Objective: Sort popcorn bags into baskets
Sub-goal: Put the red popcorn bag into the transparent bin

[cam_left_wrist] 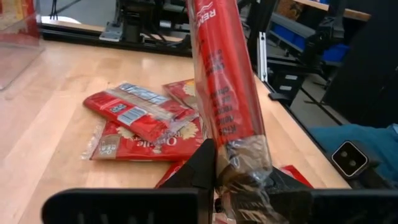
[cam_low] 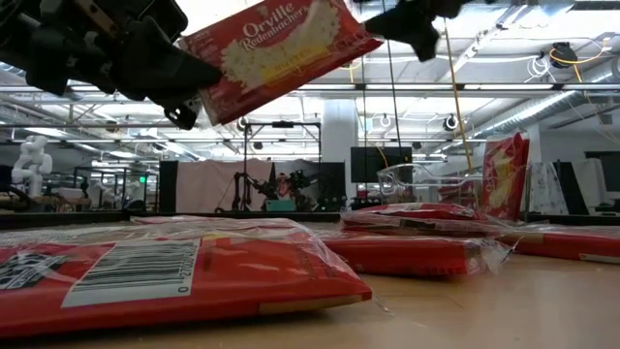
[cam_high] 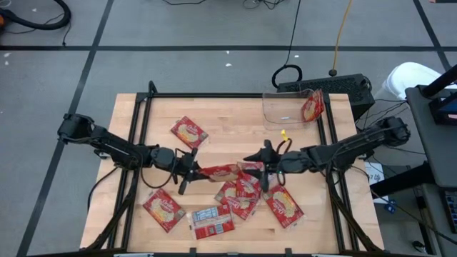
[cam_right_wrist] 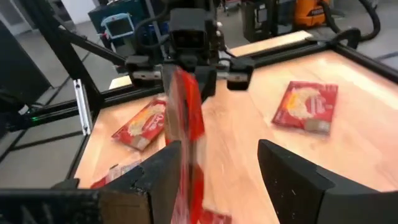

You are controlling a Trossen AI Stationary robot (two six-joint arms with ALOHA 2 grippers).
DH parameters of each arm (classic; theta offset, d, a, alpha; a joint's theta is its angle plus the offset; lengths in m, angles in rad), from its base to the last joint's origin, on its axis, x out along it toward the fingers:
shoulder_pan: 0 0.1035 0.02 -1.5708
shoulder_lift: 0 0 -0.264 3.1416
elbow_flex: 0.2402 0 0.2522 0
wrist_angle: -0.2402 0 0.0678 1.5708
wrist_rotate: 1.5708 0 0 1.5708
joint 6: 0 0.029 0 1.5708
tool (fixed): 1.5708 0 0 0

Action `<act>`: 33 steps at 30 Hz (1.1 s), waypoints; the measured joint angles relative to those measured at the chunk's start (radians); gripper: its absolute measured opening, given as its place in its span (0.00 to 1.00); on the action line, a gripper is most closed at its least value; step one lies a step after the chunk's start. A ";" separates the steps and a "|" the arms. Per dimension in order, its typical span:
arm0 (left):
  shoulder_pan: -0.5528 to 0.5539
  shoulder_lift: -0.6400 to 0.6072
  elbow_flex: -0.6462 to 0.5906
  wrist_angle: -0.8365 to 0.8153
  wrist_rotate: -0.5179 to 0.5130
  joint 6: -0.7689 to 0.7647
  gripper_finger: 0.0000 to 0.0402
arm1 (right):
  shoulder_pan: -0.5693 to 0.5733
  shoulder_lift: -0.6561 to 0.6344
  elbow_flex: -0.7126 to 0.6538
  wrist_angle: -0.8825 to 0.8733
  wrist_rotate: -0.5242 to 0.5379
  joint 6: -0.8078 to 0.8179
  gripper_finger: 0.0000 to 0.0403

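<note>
A: What carries everything?

B: A pale wooden bench (cam_high: pixel 235 114) with a black frame around it. Two dark arms reach in from either side and meet near its middle.

A: And the basket?

B: One clear plastic bin (cam_high: pixel 282 107) sits at the far edge, right of centre, with a red popcorn bag (cam_high: pixel 312 106) leaning upright inside at its right end.

A: The other bags?

B: A heap of red packets (cam_high: pixel 246 194) lies near the front of the bench, one with a barcode label (cam_high: pixel 212 221), one alone front-left (cam_high: pixel 163 210), one alone farther back (cam_high: pixel 188 132).

A: Is anything held?

B: Yes. A lifted bag (cam_high: pixel 218 171) hangs in the air between the arms, above the bench. The left hand (cam_high: pixel 191 170) is clenched on its end; the wrist view shows its fingers (cam_left_wrist: pixel 202 168) pinching the packet.

A: And the right hand (cam_high: pixel 263 165)?

B: Released, fingers apart, at the bag's other end, with the packet's edge between them and not pinched.
</note>
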 joint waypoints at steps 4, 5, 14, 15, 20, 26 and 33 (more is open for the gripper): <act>0.000 0.000 0.000 -0.002 0.001 0.002 0.09 | 0.000 0.048 0.051 -0.017 -0.051 -0.024 0.51; 0.000 0.000 0.000 -0.003 0.001 0.002 0.09 | 0.001 0.053 0.057 -0.030 -0.058 -0.026 0.51; 0.000 0.000 0.000 -0.017 0.008 0.006 0.09 | -0.006 0.060 0.064 -0.062 -0.081 -0.013 0.51; 0.001 0.000 0.000 -0.017 0.008 0.006 0.09 | -0.010 0.067 0.064 -0.054 -0.081 -0.012 0.51; 0.001 0.000 0.000 0.003 0.008 0.007 0.09 | -0.038 0.086 0.065 -0.060 -0.106 -0.013 0.48; 0.005 0.000 0.000 0.008 0.008 0.004 0.09 | -0.053 0.086 0.065 -0.052 -0.160 -0.023 0.30; 0.005 0.000 0.000 0.019 -0.070 -0.011 0.09 | -0.053 0.083 0.064 -0.048 -0.185 -0.060 0.04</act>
